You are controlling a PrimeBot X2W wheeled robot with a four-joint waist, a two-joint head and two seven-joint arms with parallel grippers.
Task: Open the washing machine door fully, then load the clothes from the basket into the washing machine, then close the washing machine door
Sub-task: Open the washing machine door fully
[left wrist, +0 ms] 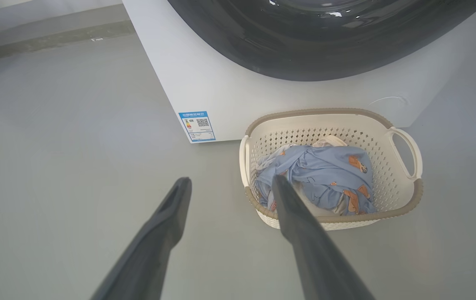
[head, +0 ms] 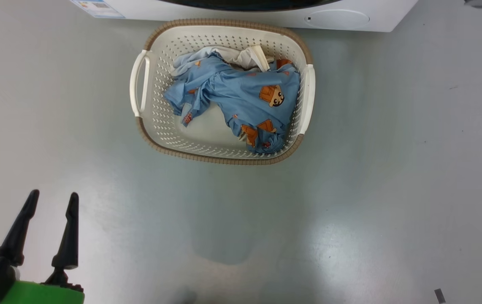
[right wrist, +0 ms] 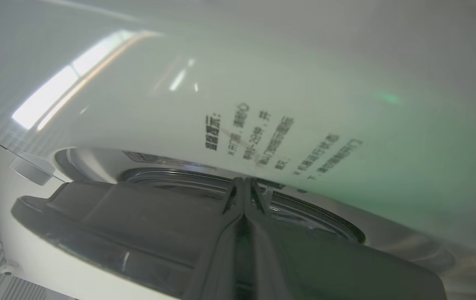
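In the head view, the small cream-white perforated plastic basket with a brown woven-look rim sits on the grey floor at 12 o'clock. It lies just in front of the big white washing machine. The clothes, soft light-blue garments with orange-brown cartoon figures and a cream-white piece, lie bunched inside toward the basket's 3 o'clock side. The left gripper hangs at 7 o'clock, well apart from the basket, its dark fingers spread and empty.

In the left wrist view, the spread fingers rise from 6 o'clock. The basket is at 4 o'clock. The glossy black washing machine door fills 12 o'clock, and a small blue label sticker is on the machine's lower corner.

In the right wrist view, the right gripper has its fingers pressed together on nothing. Its tips are close to a dark curved edge and a white surface with black printed characters. I cannot tell whether they touch.
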